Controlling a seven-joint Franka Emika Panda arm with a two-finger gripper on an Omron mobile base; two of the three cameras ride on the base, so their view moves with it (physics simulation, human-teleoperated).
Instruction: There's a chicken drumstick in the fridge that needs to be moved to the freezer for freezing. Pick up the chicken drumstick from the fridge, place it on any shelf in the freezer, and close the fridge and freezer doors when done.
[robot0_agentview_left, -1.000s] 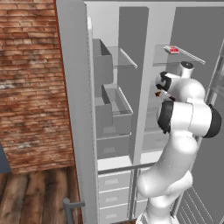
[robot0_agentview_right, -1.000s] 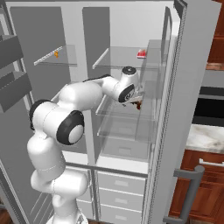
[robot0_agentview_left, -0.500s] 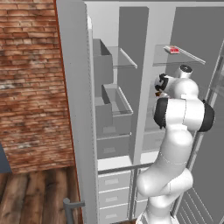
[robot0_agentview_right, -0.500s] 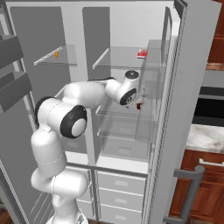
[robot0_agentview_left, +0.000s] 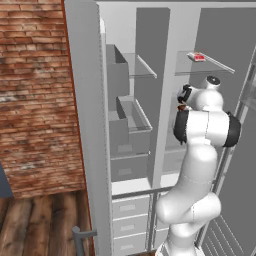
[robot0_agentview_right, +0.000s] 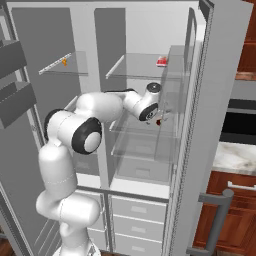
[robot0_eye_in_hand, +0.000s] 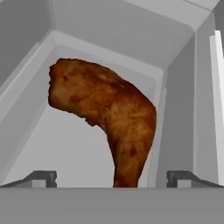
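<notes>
In the fridge (robot0_agentview_right: 145, 150), the drumstick (robot0_eye_in_hand: 109, 127) lies in a grey-walled tray (robot0_eye_in_hand: 52, 144), narrow end toward the gripper (robot0_eye_in_hand: 111, 178). Fingers spread fully, either side of it, holding nothing. Contact unclear. Red-and-white pack (robot0_agentview_right: 161, 61) on top shelf (robot0_agentview_right: 135, 67). Both doors open.

One chicken drumstick (robot0_eye_in_hand: 109, 122), filling the hand view's centre. One small flat red-and-white item (robot0_agentview_right: 161, 61) at 12 o'clock on an upper glass plate, one small orange item (robot0_agentview_right: 64, 62) at 10 o'clock. Two open doors.
</notes>
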